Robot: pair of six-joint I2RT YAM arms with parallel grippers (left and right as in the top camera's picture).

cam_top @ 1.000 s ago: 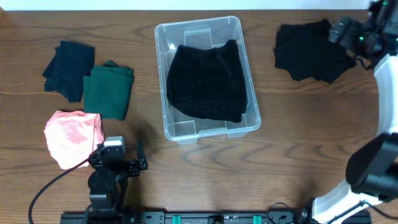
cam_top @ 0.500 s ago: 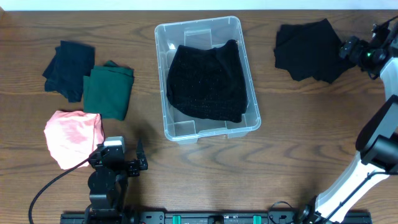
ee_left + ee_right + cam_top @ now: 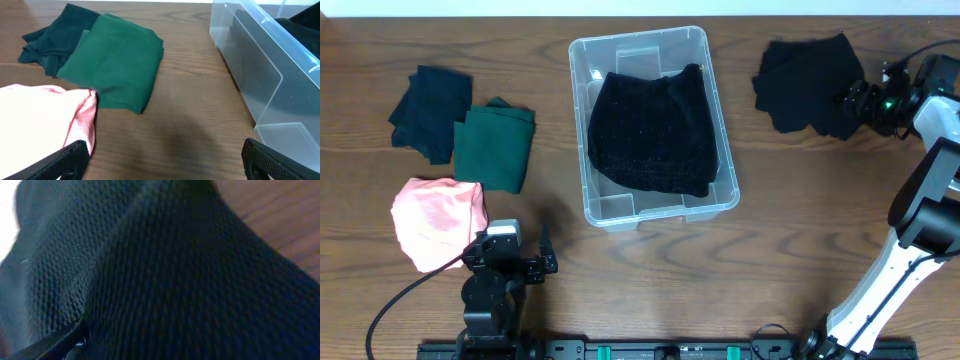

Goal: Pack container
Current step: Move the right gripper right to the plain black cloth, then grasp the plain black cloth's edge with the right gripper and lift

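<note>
The container sits mid-table toward the far edge. A black knit already lies in it and covers most of the floor. The right gripper presses against the right side of a black cloth near the far right corner, probably to take it as the next piece. Its wrist view shows mostly weave, but the jaws are apart. The left gripper rests by the near edge, jaws wide apart and empty, just beside a pink cloth. A green cloth and a navy cloth lie toward the left edge, likely that arm's share.
</note>
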